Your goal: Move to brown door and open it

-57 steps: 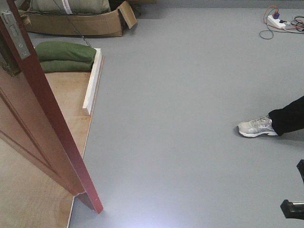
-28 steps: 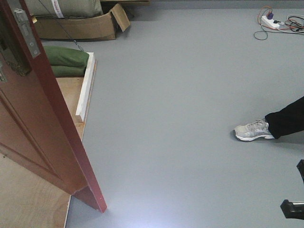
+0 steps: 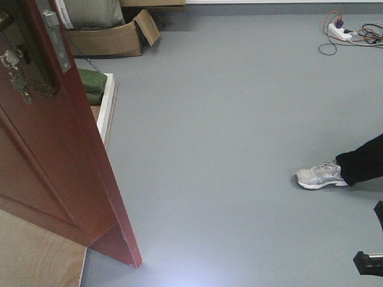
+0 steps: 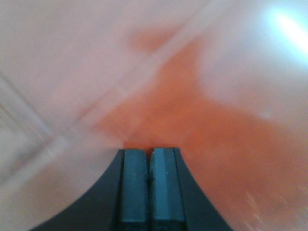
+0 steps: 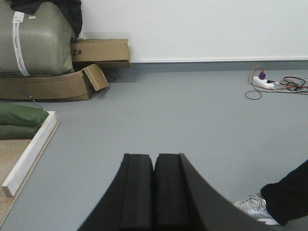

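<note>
Brown door standing open at my front left, keys hanging from it, my left gripper pressed together before its reddish face, my right gripper together too, above grey floor

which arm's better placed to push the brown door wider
Left. The left end effector, shut, is close to the brown door, whose surface fills its wrist view. The right end effector, also shut, faces open grey floor, not the door.
</note>
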Available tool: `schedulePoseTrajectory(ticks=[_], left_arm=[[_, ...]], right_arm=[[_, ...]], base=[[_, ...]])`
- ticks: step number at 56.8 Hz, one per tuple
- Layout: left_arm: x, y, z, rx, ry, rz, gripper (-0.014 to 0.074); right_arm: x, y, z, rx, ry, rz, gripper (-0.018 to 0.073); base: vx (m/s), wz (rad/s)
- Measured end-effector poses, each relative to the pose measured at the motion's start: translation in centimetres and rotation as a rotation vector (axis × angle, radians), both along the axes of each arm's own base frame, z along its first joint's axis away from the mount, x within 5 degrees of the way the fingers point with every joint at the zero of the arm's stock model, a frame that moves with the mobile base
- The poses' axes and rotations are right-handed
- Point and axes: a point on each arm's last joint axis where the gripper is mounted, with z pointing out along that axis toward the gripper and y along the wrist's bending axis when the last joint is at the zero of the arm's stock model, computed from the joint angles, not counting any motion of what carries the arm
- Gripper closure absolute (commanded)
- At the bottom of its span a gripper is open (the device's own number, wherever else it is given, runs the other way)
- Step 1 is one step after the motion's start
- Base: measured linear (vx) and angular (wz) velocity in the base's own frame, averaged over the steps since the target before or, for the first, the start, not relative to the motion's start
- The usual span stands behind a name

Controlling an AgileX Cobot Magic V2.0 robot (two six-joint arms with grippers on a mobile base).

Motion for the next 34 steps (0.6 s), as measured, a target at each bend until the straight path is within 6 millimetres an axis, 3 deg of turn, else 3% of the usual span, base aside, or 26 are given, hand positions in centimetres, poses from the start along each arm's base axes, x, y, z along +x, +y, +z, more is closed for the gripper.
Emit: schedulePoseTrajectory(ticks=[34], left_arm=[[-0.09,-0.18,0.01,0.002,0.003,-0.013,0.0603]], right_arm=[[0.00,0.00,0.00,0.000,0.000,0.000,0.0559]], base=[[0.22,0.03]])
